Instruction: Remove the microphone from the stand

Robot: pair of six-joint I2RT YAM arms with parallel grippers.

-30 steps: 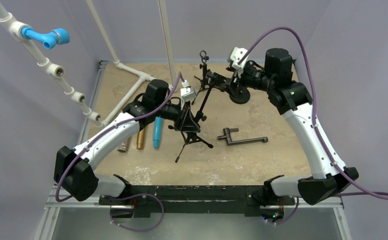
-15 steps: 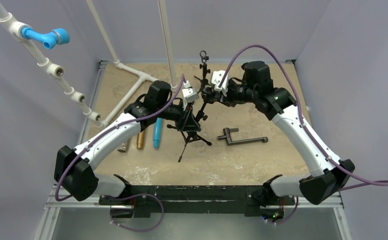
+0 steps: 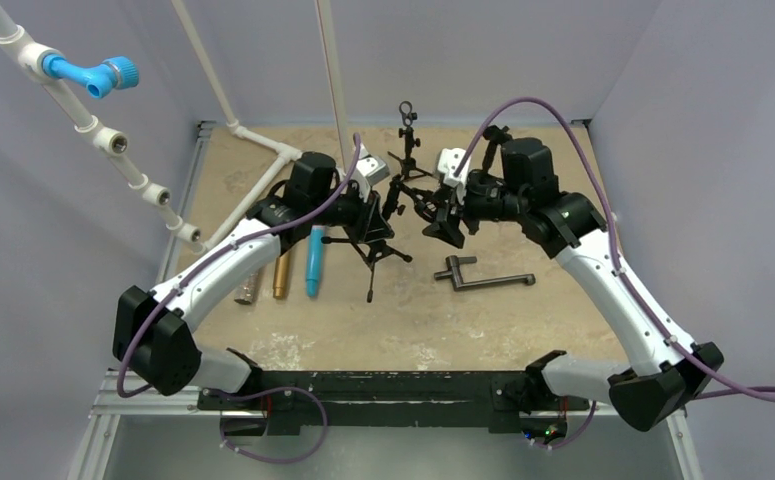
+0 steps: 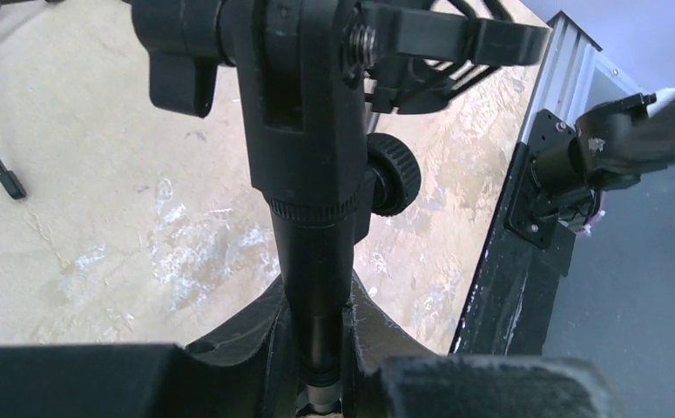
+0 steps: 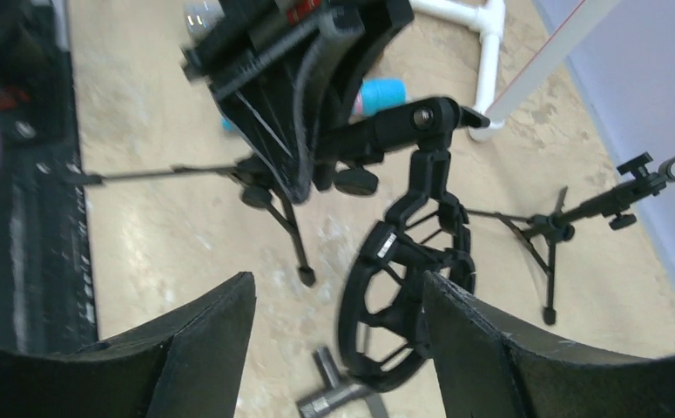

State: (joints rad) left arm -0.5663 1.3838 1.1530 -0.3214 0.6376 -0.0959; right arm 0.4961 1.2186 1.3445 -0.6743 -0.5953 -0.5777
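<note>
My left gripper (image 3: 371,215) is shut on the pole of a black tripod stand (image 3: 373,258) and holds it tilted above the table. In the left wrist view the pole (image 4: 312,244) runs between my shut fingers (image 4: 377,335). The stand's arm ends in a round black cage mount (image 5: 377,252), also visible in the top view (image 3: 425,208). I can see through the cage and cannot make out a microphone in it. My right gripper (image 5: 338,287) is open, with the mount just ahead of its fingertips and against the right finger; in the top view this gripper (image 3: 448,222) is right of the stand.
A blue cylinder (image 3: 315,262), a bronze one (image 3: 281,275) and a silver one (image 3: 248,290) lie left of the stand. A dark T-shaped metal bar (image 3: 483,279) lies to the right. A second small tripod (image 3: 405,125) stands at the back. White pipes (image 3: 263,175) cross the back left.
My left gripper has swung the stand back and up, its legs now farther from the front. My right gripper went left, then forward, and is now at the cage mount.
</note>
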